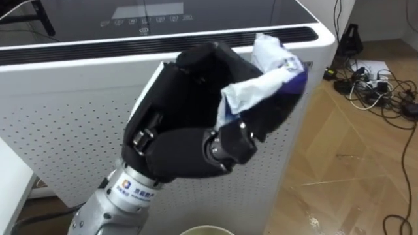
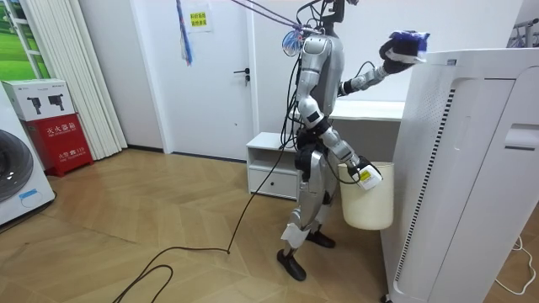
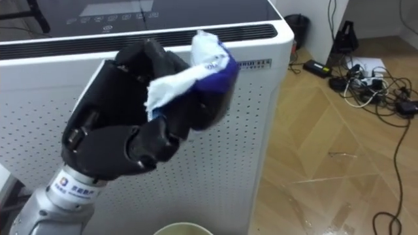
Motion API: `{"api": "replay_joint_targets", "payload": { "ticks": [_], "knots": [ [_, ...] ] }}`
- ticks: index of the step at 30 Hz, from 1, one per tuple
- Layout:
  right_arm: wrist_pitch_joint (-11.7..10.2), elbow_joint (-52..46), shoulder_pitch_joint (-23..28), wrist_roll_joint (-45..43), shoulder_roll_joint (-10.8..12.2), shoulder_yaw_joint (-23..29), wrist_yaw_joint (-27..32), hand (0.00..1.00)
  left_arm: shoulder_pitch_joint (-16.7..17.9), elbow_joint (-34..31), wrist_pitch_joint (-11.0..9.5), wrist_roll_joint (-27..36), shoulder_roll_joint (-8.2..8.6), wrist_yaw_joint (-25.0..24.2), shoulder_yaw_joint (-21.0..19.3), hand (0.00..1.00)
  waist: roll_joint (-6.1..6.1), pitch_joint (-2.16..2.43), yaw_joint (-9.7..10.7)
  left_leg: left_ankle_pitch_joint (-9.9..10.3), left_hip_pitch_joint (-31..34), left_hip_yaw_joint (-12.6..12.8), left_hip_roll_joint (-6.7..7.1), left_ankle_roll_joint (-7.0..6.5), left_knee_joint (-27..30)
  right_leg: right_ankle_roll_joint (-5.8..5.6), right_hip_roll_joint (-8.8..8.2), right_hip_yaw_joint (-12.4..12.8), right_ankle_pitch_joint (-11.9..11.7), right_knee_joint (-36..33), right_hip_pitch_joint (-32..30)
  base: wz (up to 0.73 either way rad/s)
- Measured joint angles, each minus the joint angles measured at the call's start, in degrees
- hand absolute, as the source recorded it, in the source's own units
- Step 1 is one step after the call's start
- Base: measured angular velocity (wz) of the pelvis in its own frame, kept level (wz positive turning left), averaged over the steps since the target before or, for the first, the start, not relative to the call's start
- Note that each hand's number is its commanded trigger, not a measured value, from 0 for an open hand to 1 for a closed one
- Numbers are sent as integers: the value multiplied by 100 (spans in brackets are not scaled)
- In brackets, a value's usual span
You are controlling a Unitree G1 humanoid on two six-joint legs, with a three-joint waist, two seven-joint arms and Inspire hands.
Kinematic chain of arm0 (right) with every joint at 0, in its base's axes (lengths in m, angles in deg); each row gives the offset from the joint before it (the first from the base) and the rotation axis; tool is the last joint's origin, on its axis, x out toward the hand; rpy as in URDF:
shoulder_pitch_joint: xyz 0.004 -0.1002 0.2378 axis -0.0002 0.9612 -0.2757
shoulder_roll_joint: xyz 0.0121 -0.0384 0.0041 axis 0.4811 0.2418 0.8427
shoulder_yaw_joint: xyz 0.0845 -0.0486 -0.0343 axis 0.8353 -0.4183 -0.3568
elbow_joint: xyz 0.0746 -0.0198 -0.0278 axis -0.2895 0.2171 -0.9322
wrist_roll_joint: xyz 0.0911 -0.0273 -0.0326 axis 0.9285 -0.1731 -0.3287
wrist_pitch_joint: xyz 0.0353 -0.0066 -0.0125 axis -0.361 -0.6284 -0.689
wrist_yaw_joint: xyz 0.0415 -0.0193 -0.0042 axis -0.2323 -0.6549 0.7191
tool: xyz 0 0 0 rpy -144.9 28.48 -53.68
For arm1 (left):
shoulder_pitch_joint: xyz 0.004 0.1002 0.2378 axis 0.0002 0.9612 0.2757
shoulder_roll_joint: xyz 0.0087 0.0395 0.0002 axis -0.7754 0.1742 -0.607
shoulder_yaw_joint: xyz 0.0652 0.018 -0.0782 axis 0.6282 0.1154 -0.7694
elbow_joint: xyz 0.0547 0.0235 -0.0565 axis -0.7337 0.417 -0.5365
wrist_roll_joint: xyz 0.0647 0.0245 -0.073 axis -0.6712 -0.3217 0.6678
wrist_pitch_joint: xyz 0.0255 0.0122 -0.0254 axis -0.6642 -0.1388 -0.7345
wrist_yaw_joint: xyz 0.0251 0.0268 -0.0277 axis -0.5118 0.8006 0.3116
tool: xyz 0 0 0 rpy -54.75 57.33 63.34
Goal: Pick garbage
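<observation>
We're gripping the garbage [image 1: 264, 88] w/ left hand [image 1: 189, 127] fingers curled tight round it, up by the top of the white appliance [image 1: 65, 111]. Imo we're wanting it right over the bin [image 2: 368, 202] b4 loosening.

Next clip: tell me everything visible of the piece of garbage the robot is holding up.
The crumpled wrapper is white with a blue-purple patch on one side. It looks like thin paper or film, creased and bunched. The left hand grips it, dark fingers curled round its lower part, while its upper end sticks out above them. It is held raised, level with the top edge of the white appliance. Whether it touches that edge cannot be told.
</observation>
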State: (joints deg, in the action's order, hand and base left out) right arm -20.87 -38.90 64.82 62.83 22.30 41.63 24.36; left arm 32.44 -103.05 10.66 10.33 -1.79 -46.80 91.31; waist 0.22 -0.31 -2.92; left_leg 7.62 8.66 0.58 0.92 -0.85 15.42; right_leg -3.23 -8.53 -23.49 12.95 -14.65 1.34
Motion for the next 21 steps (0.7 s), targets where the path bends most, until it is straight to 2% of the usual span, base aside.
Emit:
{"api": "replay_joint_targets", "payload": {
  "ticks": [4, 11, 16, 17, 21],
  "knots": [
    [93, 1, -5, -7, 5, -5, 18, 100, -244, -18, 24, 569, 69, -353, -1, 100, -46, 3, 1, 0, -15, 65, -18, -1, 2, 6, 2, 62, -3, -32, -15, -6],
    [139, 2, -10, -90, 24, -21, -2, 100, -218, -44, 239, 571, 105, -516, 74, 100, -33, -8, 89, 0, -12, 65, -21, -1, 16, 6, 4, 67, -3, -60, -24, 0],
    [222, 1, -57, -87, 27, 17, -4, 100, 26, 183, 321, 550, -115, -764, 59, 100, -22, -31, 33, -1, 73, 69, -22, -5, 60, 15, -18, 64, 4, -148, -137, 0],
    [236, 1, -82, -87, 23, 23, -3, 100, 58, 270, 327, 541, -144, -815, 57, 100, -34, -50, 14, 0, 94, 68, -22, -5, 81, 15, -20, 60, 4, -163, -155, 0],
    [249, 5, -244, -182, -10, 30, 7, 100, 256, 762, 501, 74, -198, -900, 35, 100, -58, -78, -78, -14, 395, 47, -35, -26, 215, 45, -45, 37, 22, -333, -453, 3]
  ]
}}
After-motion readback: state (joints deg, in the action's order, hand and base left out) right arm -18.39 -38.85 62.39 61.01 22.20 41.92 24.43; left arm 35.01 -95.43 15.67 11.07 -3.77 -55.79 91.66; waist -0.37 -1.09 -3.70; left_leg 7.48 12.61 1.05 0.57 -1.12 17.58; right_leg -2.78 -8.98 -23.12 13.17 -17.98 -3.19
